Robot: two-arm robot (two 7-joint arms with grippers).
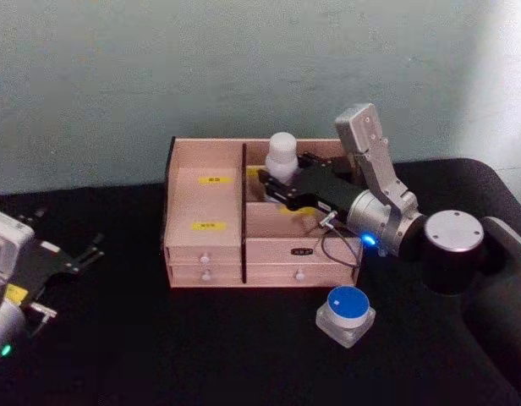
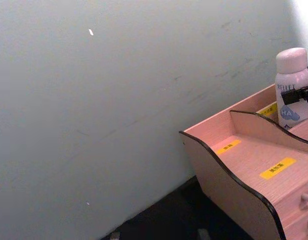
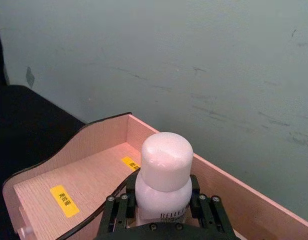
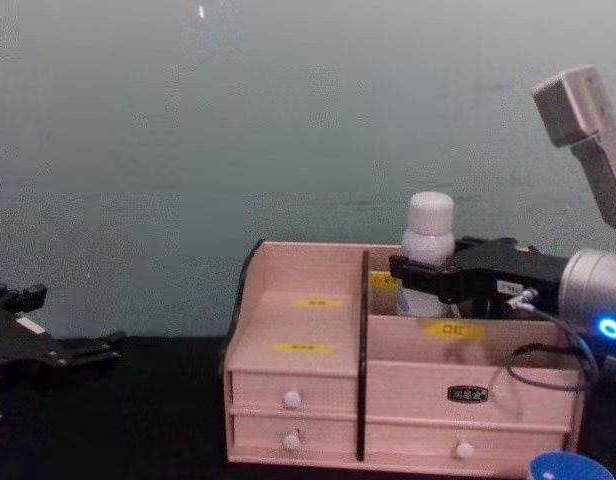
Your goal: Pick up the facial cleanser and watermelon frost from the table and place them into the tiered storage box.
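Left claw: fingers apart, idle at far left of the black surface.
Box: pale pink wooden tiered storage box; yellow labels unreadable.
Cleanser: tall white bottle, lettered "RELLET", upright at the right rear compartment, clamped in right claw.
Jar: squat clear blue-lidded jar, before the box, apart from both claws.

The head view looks steeply down on the tabletop, with the whole tiered storage box near its far edge. The chest view faces the box's front from lower and nearer. The right wrist view sits close, looking across the box's back compartments to the wall; the left looks from off the box's left side, mostly at the wall; both share the facial cleanser.
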